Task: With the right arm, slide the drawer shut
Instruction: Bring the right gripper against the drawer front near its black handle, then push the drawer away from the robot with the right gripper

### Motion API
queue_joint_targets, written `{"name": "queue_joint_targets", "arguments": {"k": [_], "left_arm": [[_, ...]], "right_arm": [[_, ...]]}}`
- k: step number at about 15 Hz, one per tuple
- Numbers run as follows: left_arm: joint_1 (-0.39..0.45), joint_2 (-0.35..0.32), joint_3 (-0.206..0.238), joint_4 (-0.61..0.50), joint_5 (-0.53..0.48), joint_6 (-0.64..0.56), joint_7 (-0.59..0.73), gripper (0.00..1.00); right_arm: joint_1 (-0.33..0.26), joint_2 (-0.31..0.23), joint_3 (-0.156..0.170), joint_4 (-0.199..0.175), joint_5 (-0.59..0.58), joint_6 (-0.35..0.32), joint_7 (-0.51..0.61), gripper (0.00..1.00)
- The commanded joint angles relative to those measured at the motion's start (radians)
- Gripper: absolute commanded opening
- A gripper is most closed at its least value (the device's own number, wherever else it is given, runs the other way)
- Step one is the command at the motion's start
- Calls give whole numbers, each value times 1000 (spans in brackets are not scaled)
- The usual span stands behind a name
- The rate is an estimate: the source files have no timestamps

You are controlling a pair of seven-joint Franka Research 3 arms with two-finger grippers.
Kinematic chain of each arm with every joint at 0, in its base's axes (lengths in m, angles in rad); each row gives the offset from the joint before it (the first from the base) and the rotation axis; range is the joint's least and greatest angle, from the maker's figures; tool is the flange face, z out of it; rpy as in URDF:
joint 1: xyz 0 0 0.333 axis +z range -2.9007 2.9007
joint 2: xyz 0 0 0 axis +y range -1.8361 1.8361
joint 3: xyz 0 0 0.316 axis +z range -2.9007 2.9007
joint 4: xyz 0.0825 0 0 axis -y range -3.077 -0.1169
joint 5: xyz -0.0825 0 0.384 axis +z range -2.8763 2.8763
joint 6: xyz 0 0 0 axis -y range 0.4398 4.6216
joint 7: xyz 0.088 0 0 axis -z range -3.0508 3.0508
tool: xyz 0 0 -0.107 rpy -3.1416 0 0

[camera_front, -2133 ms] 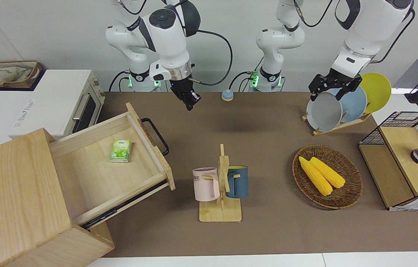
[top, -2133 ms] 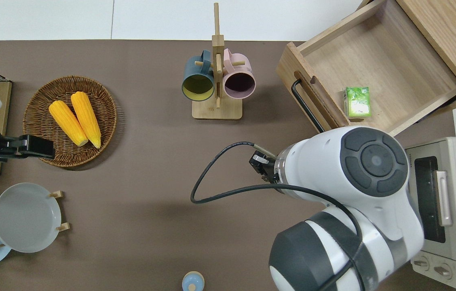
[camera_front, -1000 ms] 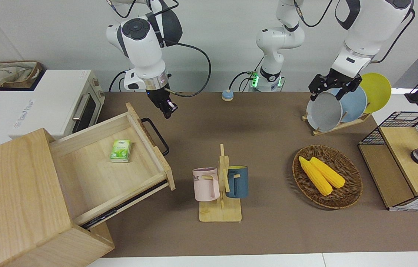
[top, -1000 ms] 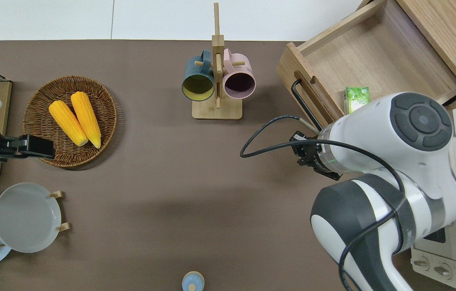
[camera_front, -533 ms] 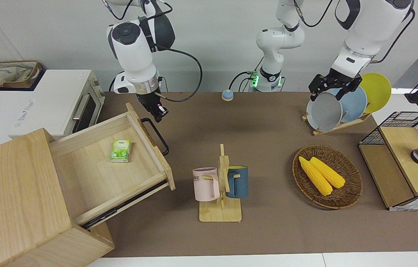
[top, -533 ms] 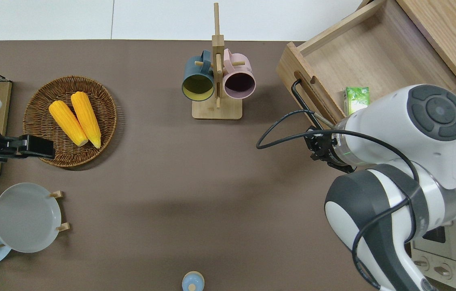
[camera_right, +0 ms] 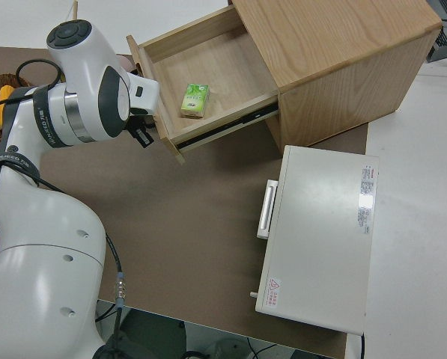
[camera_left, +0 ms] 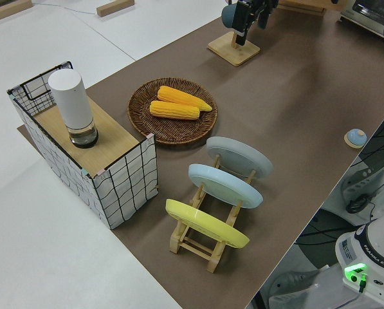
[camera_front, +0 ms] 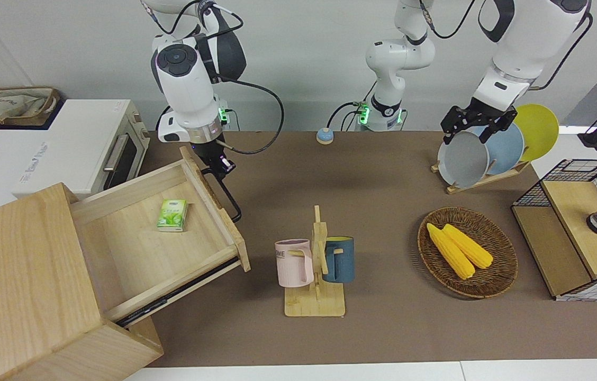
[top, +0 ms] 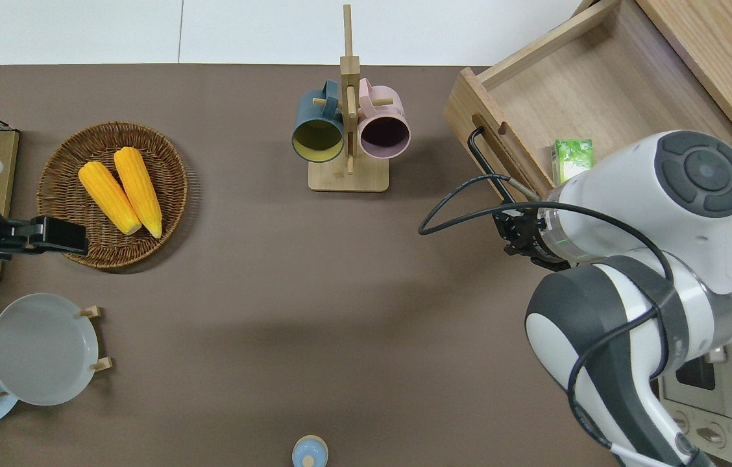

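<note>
right arm (camera_front: 187,79) bent down from the shoulder, wrist near vertical, right gripper (camera_front: 223,168) low, pointing down, slightly tilted; finger gap not readable. left arm (camera_front: 515,47) parked, left gripper (camera_front: 476,123) splayed open.

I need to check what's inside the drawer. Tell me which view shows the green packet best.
The front view: the green packet lies flat and fully visible on the floor of the open drawer. The right side view also shows it whole but smaller. In the overhead view the right arm partly covers it. The left side view misses it.
</note>
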Motion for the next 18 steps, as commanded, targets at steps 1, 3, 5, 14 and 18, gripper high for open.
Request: {"name": "queue_joint_targets", "arguments": {"k": [1,3,5,14,18], "left_arm": [[-6,-10,5,-5,11,-11,7,998],[-6,-10,5,-5,11,-11,7,998],[-5,-10,5,-5,11,-11,7,998],[-6,-10,5,-5,11,-11,7,995],[-6,-10,5,-5,10,-11,7,995]], "right_arm": [[-20,28,15,10,-33,7,-36,0],[-21,33,13,10,-39,7,-39,0],[-27,45,9,14,-57,4,-65,0],[-79,88,-14,63,-82,-8,-154,0],[-79,91,-45,73,-82,-8,-191,0]]}}
